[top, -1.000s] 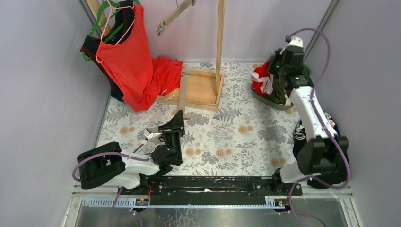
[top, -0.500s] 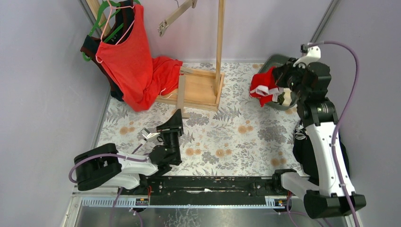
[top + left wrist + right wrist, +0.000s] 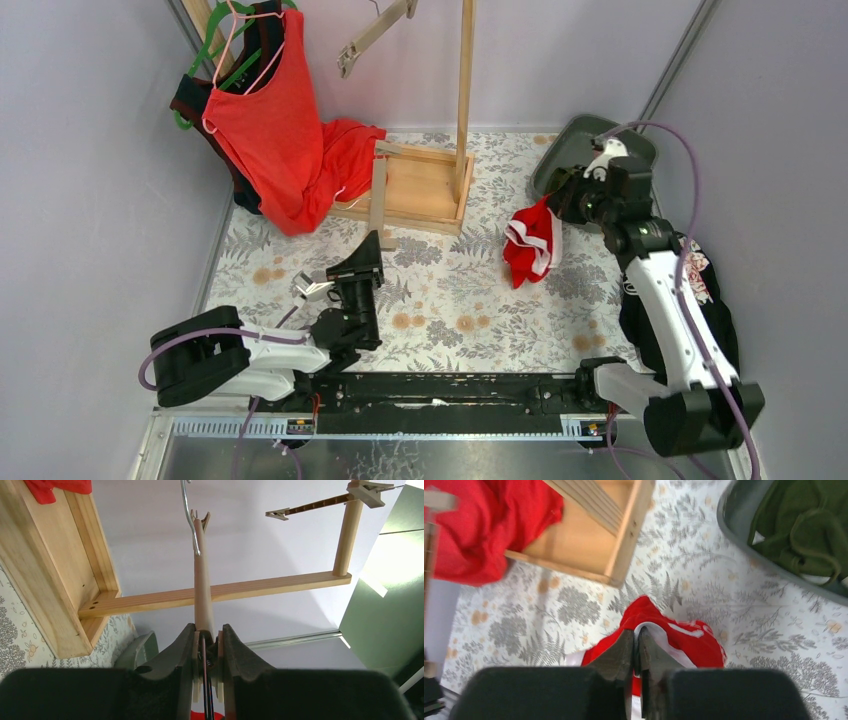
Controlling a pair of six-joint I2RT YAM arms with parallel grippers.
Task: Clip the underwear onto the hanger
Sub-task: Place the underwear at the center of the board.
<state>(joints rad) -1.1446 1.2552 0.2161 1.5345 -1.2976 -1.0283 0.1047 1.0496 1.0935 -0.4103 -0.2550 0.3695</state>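
Observation:
My right gripper (image 3: pixel 556 196) is shut on the waistband of the bright red briefs (image 3: pixel 530 245), which hang from it over the floral table left of the green tray (image 3: pixel 570 145). In the right wrist view the jaws (image 3: pixel 635 632) pinch the white-trimmed red cloth (image 3: pixel 689 640). The olive green briefs (image 3: pixel 809 520) lie in the tray (image 3: pixel 736 525). My left gripper (image 3: pixel 365 262) is shut on the end of a wooden clip hanger (image 3: pixel 376 200). In the left wrist view the hanger's bar (image 3: pixel 202 580) runs up from the jaws (image 3: pixel 207 630) to its metal hook.
A wooden rack with base (image 3: pixel 420 185) and upright post (image 3: pixel 465 90) stands at the back. A second clip hanger (image 3: pixel 375 30) hangs from it. The red tank top (image 3: pixel 275 130) hangs at the back left. Black floral cloth (image 3: pixel 700 290) lies by the right arm.
My right gripper has lifted the red briefs out of the tray and carried them left and nearer, over the table. The left arm and its hanger have barely shifted.

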